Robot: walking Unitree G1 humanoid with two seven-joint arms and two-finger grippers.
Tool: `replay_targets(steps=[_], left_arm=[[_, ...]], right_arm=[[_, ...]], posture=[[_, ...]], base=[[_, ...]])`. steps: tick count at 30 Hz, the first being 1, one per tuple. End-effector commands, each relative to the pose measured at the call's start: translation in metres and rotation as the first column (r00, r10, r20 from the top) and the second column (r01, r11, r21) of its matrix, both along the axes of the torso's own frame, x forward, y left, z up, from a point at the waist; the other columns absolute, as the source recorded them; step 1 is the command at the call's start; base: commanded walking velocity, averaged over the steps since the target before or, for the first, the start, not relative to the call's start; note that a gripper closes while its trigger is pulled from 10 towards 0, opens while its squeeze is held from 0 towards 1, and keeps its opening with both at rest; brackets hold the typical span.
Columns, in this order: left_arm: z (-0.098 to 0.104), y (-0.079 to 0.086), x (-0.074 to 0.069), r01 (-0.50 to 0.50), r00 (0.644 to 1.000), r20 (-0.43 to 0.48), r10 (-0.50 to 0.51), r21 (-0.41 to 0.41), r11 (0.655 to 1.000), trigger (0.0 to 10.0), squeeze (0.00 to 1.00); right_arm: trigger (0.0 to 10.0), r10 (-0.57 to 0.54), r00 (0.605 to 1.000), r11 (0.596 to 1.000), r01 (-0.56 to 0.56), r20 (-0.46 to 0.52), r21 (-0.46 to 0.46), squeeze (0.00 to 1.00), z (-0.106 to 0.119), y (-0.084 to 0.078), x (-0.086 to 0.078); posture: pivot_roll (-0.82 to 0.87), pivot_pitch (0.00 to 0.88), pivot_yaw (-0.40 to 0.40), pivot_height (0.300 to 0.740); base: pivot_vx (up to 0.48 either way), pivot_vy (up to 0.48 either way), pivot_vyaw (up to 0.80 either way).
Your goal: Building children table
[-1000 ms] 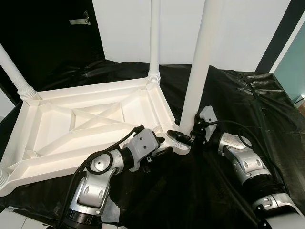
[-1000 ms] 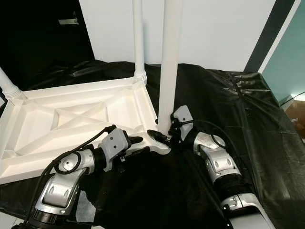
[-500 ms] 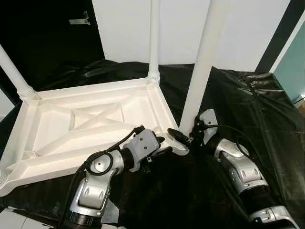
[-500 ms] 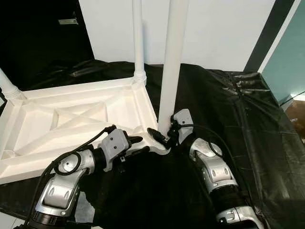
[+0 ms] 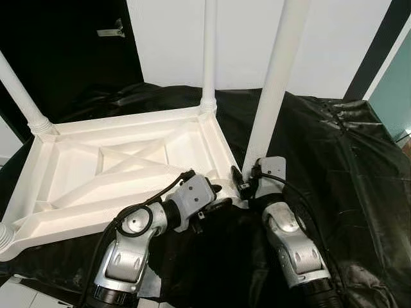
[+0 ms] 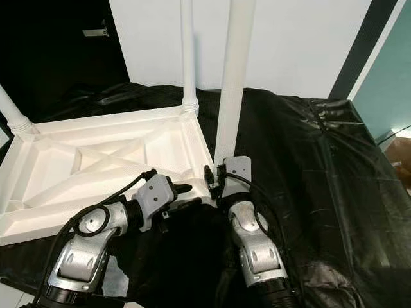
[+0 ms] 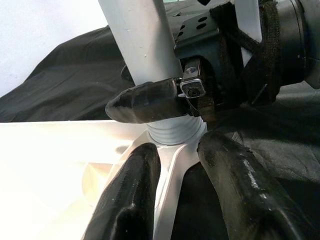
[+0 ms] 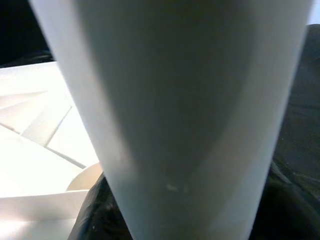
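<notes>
The upturned table [image 5: 122, 167] is seen lying on a black sheet [image 5: 334, 147], its ribbed underside facing up. Three legs are already stood in its corners: one at the far left [image 5: 19, 90], one at the far right [image 5: 209, 58], and a stub at the near left [image 5: 5, 237].

The fourth leg [image 5: 273, 83] is held at the near right corner socket [image 7: 175, 132]. Its long axis runs nearly upright, leaning slightly to the right at the top, with its foot set at the socket.

The right gripper [image 5: 247, 183] is placed at the base of this leg; its fingers [image 7: 145, 102] are pinched around the leg just above the threaded collar. The left gripper [image 7: 175, 185] is set just to the left of that corner, lower down, and its fingers [image 7: 130, 195] are pressed on either side of the table's corner rim, so the table is braced.

The right arm is the nearer one to the leg, and the coming move is judged to be a turning of the right gripper to screw the leg into the socket.

Open room is seen to the right and near side over the sheet. The table rim lies close on the left, where the two grippers almost touch, so little clearance is left there.
</notes>
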State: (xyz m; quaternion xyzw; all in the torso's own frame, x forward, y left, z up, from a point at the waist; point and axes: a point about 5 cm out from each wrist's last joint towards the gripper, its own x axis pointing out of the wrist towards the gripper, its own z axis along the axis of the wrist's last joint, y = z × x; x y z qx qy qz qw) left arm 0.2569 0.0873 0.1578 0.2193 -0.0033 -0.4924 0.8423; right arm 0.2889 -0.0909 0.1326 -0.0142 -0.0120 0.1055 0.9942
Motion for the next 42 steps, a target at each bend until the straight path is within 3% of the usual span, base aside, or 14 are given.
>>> replay_targets(steps=[1, 9, 10, 12, 13, 15, 16, 19, 24, 25, 29, 30, 32, 42], left_arm=[[0.001, 0.005, 0.007, -0.148, 0.988, 0.048, 0.149, -0.027, 0.989, 10.0, 0.0], [0.003, 0.004, 0.011, -0.149, 0.987, 0.06, 0.151, -0.031, 0.988, 10.0, 0.0], [0.004, 0.004, 0.013, -0.153, 0.986, 0.064, 0.155, -0.032, 0.988, 10.0, 0.0], [0.005, 0.004, 0.013, -0.154, 0.986, 0.065, 0.155, -0.033, 0.988, 10.0, 0.0], [0.005, 0.004, 0.013, -0.153, 0.986, 0.067, 0.155, -0.033, 0.988, 10.0, 0.0], [0.005, 0.003, 0.013, -0.152, 0.986, 0.068, 0.154, -0.033, 0.988, 10.0, 0.0], [0.004, 0.005, 0.014, -0.158, 0.985, 0.068, 0.16, -0.03, 0.987, 10.0, 0.0], [0.003, 0.008, 0.017, -0.169, 0.983, 0.069, 0.17, -0.024, 0.985, 10.0, 0.0], [0.004, 0.008, 0.016, -0.168, 0.983, 0.068, 0.169, -0.026, 0.985, 10.0, 0.0], [0.002, 0.008, 0.014, -0.161, 0.985, 0.063, 0.163, -0.03, 0.986, 10.0, 0.0], [-0.002, 0.008, 0.012, -0.153, 0.986, 0.055, 0.155, -0.034, 0.988, 10.0, 0.0], [-0.006, 0.009, 0.009, -0.147, 0.988, 0.043, 0.149, -0.043, 0.988, 10.0, 0.0], [-0.012, 0.011, 0.007, -0.152, 0.988, 0.027, 0.153, -0.041, 0.988, 10.0, 0.0], [-0.015, 0.003, 0.007, -0.145, 0.989, 0.021, 0.146, -0.048, 0.988, 10.0, 0.0]], right_arm=[[10.0, -0.02, 0.998, 1.0, 0.019, -0.061, -0.005, 0.0, -0.011, 0.001, -0.003], [10.0, -0.047, 0.998, 0.999, 0.047, -0.051, 0.005, 0.0, -0.007, -0.002, -0.003], [10.0, -0.046, 0.998, 0.999, 0.046, -0.032, 0.01, 0.58, -0.003, -0.004, -0.003], [10.0, -0.043, 0.999, 0.999, 0.043, -0.025, 0.013, 0.58, -0.002, -0.005, -0.003], [10.0, -0.038, 0.999, 0.999, 0.039, -0.018, 0.016, 0.87, -0.001, -0.006, -0.003], [10.0, -0.037, 0.999, 0.999, 0.038, -0.016, 0.016, 0.87, 0.0, -0.007, -0.004], [10.0, 0.001, 1.0, 1.0, -0.001, 0.004, 0.023, 1.0, 0.003, -0.007, -0.004], [10.0, 0.108, 0.994, 0.993, -0.109, 0.035, 0.049, 1.0, 0.009, -0.009, -0.004], [10.0, 0.132, 0.99, 0.99, -0.134, 0.049, 0.034, 1.0, 0.011, -0.011, -0.004], [10.0, 0.225, 0.973, 0.974, -0.225, 0.056, 0.004, 0.09, 0.013, -0.016, -0.003], [10.0, 0.324, 0.945, 0.946, -0.322, 0.056, -0.033, 0.09, 0.015, -0.022, -0.002], [10.0, 0.425, 0.904, 0.903, -0.422, 0.038, -0.077, 0.0, 0.014, -0.025, 0.0], [10.0, 0.511, 0.859, 0.856, -0.506, 0.022, -0.106, 0.0, 0.015, -0.029, 0.004], [10.0, 0.631, 0.773, 0.749, -0.629, -0.064, -0.209, 0.0, 0.015, -0.034, 0.02]], posture=[[0.0, 0.0, -0.034, 0.74], [-0.01, 0.0, -0.024, 0.74], [-0.01, 0.0, -0.021, 0.74], [-0.01, 0.0, -0.021, 0.74], [-0.01, 0.0, -0.023, 0.74], [-0.01, 0.0, -0.023, 0.74], [-0.01, 0.0, -0.022, 0.74], [-0.01, 0.0, -0.023, 0.74], [-0.01, 0.0, -0.024, 0.74], [-0.01, 0.0, -0.029, 0.74], [-0.01, 0.0, -0.029, 0.74], [0.0, 0.0, -0.033, 0.74], [0.0, 0.0, -0.031, 0.74], [0.01, 0.0, -0.031, 0.74]], base=[[0.0, 0.0, 0.0], [0.0, 0.0, 0.0], [0.0, 0.0, 0.0], [0.0, 0.0, 0.0], [0.0, 0.0, 0.0], [0.0, 0.0, 0.0], [0.0, 0.0, 0.0], [0.0, 0.0, 0.0], [0.0, 0.0, 0.0], [0.0, 0.0, 0.0], [0.0, 0.0, 0.0], [0.0, 0.0, 0.0], [0.0, 0.0, 0.0], [0.0, 0.0, 0.0]])
